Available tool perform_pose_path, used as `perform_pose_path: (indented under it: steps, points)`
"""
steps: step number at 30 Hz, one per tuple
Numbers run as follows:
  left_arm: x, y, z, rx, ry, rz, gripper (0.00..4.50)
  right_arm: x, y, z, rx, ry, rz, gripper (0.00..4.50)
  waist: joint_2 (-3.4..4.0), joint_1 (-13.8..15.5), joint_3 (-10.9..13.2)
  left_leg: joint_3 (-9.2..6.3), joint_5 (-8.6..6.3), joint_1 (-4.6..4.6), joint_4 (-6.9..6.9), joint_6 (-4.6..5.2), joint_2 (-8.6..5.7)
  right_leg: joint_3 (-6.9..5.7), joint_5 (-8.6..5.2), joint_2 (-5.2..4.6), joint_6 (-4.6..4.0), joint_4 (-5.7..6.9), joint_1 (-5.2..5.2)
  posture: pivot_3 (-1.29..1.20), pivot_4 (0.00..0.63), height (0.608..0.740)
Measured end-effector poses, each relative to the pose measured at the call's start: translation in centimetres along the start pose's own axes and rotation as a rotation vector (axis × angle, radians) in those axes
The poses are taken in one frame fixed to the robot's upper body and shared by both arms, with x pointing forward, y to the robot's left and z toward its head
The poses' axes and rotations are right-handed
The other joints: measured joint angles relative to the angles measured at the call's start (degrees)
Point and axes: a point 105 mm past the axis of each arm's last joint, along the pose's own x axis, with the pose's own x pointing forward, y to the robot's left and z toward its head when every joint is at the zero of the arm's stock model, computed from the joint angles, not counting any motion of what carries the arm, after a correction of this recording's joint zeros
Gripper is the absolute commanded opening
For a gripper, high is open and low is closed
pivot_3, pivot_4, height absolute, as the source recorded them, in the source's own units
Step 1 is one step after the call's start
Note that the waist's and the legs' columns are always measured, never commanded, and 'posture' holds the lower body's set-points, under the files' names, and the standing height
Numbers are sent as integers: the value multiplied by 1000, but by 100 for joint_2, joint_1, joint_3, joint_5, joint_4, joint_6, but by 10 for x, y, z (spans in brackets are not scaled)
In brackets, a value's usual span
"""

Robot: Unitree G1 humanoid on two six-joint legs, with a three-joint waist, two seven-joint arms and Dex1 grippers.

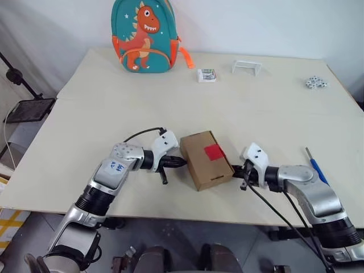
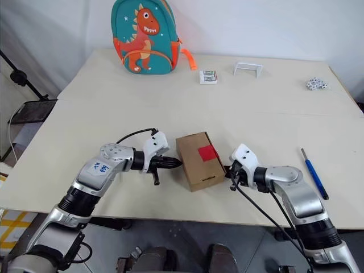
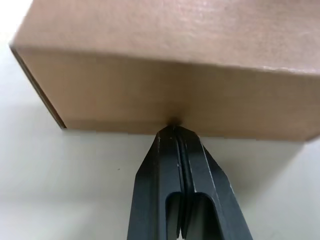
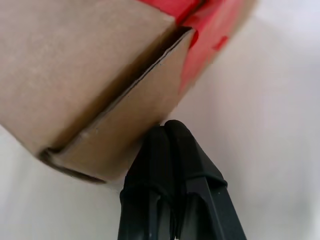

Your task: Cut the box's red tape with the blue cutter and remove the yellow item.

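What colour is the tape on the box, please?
Bright red tape on the brown box, clearest in the left eye view.

- Soft, even, bright light is falling from above across the wide cream-coloured table (image 1: 239, 108), without glare.
- The small brown cardboard box (image 1: 206, 159) is casting only a faint shadow.
- Both head views are staying sharp, with slight bending at their edges.
- In the right wrist view, the bright red square tape (image 4: 210, 25) is blurring, out of focus.
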Motion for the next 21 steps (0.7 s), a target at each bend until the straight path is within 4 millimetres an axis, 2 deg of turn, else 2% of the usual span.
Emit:
perform_pose_path:
  steps: [9, 14, 16, 19, 21]
  points:
    - [3, 4, 2, 3, -7, 9, 0, 1, 15, 0, 14, 6, 15, 26, 0, 2, 0, 0, 0, 0, 0, 0, -1, 0, 0, 0, 0, 0, 0, 0, 150, 740]
    - [1, 4, 1, 11, 5, 3, 0, 0, 12, -2, 22, 3, -12, 26, 0, 1, 0, 1, 0, 0, 0, 0, -2, -1, 0, 0, 0, 0, 0, 0, 150, 740]
    - [-7, 6, -3, 22, 35, -5, 0, -10, 8, -8, 38, 20, -31, 26, 0, 14, 0, -1, 0, 0, -1, 0, -2, -2, 0, 0, 0, 0, 0, 0, 150, 740]
    - [-33, 16, -10, 34, 75, 10, 0, -37, 0, -7, 107, 19, -68, 26, -2, 16, 1, -1, 0, -1, -1, 0, -1, -2, 0, -2, 0, -2, 0, 0, 150, 740]
    - [-44, 20, -2, 72, 33, 6, 0, -49, -5, 3, 151, -10, -93, 397, -2, 15, 1, 0, 0, 1, 0, 0, -1, 0, 0, -9, 0, -2, 2, 0, 150, 740]
